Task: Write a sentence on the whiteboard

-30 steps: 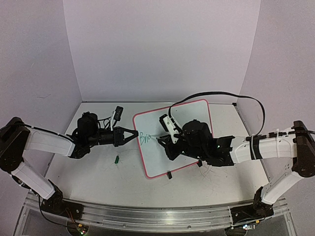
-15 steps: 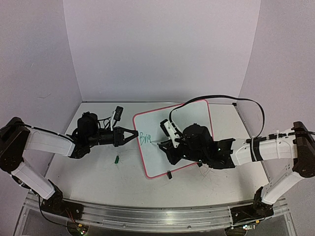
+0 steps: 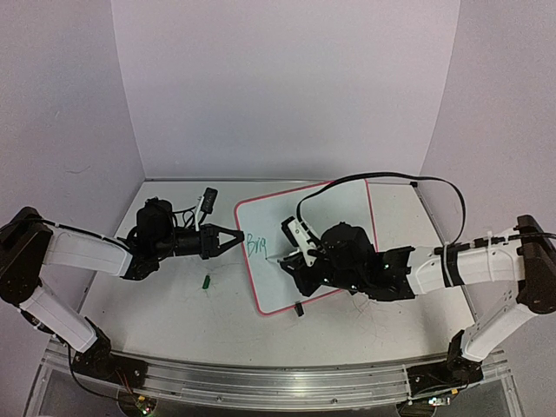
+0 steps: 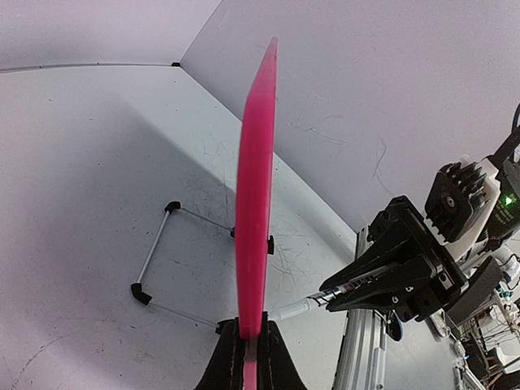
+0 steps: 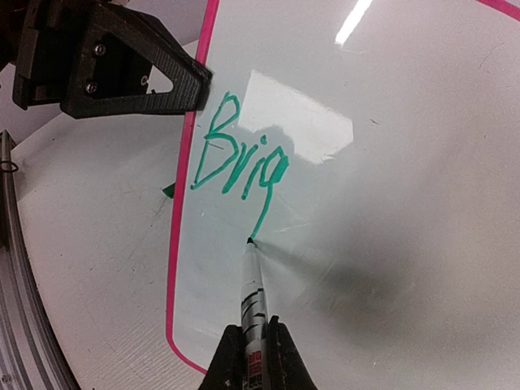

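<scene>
Right wrist: right gripper (image 5: 253,348) clamped a slim marker (image 5: 253,292), tip touching the glossy whiteboard (image 5: 390,146); left gripper (image 4: 248,349) pinched its pink rim.

The white rectangular board with the pink frame (image 3: 268,282) stands propped mid-worktop (image 3: 174,321), its face turned up and to the front. The left hand (image 3: 234,236) is clamped on its left edge. The right hand (image 3: 291,258), closed on a thin marker pen (image 5: 252,301), crowds its face. Behind the board a thin wire stand with black feet (image 4: 158,256) juts out. A black cable (image 3: 417,177) arcs overhead on the right. A small green cap (image 3: 207,280) lies near the left hand. The near strip of worktop is open, and lilac walls (image 3: 278,87) close the back and sides.
</scene>
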Tool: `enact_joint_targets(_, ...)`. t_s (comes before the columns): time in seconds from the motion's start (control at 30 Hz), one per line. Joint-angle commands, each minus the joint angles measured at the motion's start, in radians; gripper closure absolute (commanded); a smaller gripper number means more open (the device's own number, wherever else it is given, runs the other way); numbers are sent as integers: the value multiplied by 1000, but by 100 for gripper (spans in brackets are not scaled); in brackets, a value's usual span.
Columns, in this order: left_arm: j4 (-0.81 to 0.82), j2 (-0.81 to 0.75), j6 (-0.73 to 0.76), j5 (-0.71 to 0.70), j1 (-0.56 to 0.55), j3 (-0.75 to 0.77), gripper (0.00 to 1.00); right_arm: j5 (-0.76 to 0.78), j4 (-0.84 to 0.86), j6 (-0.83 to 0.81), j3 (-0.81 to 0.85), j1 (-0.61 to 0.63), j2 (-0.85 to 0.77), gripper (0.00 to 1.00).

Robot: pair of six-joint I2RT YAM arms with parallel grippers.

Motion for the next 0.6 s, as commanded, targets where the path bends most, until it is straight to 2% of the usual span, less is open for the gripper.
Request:
enact_joint_targets(0.0,13,-35,24,5,-1,27,100,0,12,13,19,7,15,100)
enact_joint_targets(0.33,12,-39,24,0,-1,21,100,7,41,5,64,7,39,100)
enact_joint_targets(0.57,11,-37,27,-1,-1,19,100,23,128,-42,-30,-1,-119,100)
